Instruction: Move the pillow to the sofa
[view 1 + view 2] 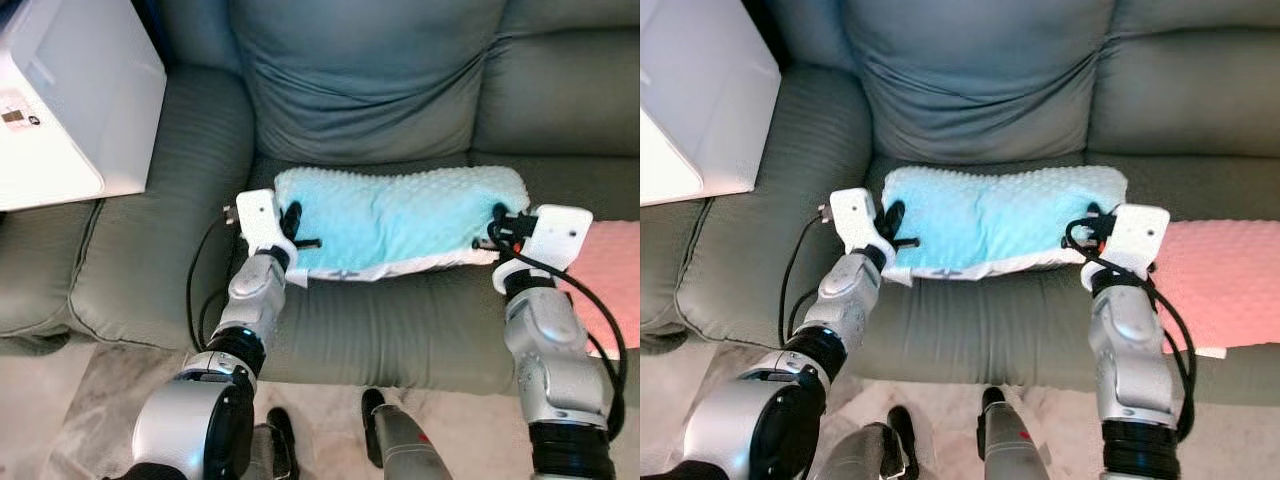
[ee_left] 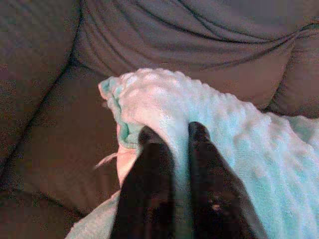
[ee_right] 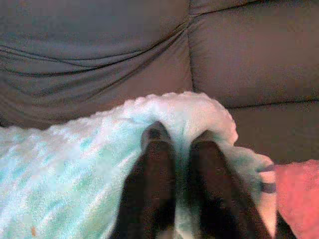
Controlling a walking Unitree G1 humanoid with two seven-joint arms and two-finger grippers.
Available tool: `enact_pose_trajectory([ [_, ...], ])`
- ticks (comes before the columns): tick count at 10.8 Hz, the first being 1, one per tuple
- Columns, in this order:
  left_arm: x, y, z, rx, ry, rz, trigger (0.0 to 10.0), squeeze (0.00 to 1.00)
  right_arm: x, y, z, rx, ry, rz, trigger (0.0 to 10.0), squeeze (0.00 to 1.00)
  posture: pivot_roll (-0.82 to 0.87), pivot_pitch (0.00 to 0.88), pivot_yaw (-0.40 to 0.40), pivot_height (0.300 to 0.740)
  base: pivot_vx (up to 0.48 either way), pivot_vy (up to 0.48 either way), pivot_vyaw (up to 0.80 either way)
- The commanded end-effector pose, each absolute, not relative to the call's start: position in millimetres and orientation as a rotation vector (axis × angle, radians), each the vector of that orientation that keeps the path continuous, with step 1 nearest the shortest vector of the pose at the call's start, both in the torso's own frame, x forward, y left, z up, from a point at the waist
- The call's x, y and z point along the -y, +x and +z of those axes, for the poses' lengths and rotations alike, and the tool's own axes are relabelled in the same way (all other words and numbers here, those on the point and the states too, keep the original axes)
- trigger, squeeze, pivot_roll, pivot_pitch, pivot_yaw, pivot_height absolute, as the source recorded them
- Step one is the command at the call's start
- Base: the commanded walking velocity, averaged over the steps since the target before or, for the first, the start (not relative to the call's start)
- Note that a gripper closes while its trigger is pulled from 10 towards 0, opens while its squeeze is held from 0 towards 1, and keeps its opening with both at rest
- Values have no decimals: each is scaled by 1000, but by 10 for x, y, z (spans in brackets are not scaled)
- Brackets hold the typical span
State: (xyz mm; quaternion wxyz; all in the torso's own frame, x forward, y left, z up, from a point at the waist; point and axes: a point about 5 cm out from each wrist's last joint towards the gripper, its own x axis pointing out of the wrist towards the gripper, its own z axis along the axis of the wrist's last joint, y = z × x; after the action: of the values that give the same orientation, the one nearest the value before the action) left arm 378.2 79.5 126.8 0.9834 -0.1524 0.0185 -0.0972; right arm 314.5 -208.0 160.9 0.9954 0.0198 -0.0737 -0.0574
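Left eye view has the teal pillow held above the sofa seat, long axis running left-right, with left gripper and right gripper each pinching an end.

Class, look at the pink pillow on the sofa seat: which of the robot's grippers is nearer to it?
Right. The right gripper pinches the blue pillow's end beside the pink pillow; the left gripper grips the far end.
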Motion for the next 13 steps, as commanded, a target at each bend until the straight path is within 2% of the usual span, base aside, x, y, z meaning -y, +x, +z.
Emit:
enact_pose_trajectory([
  [1,-852,3728,1126,-75,-308,-175,10000,1000,2075,3103,1496,131,51,-118,10000,1000,-244,386,111,740,0,0,0],
  [8,-812,3681,1044,-100,-327,-166,10000,1000,2140,3113,1498,155,35,-144,10000,1000,-242,392,118,740,0,0,0],
  [10,-793,3763,1214,-53,-363,-150,10000,1000,2223,3196,1703,215,16,-149,10000,1000,-244,391,110,740,0,0,0],
  [13,-790,3770,1253,-29,-381,-164,10000,1000,2179,3099,1669,192,15,-126,10000,1000,-241,387,105,740,0,0,0],
])
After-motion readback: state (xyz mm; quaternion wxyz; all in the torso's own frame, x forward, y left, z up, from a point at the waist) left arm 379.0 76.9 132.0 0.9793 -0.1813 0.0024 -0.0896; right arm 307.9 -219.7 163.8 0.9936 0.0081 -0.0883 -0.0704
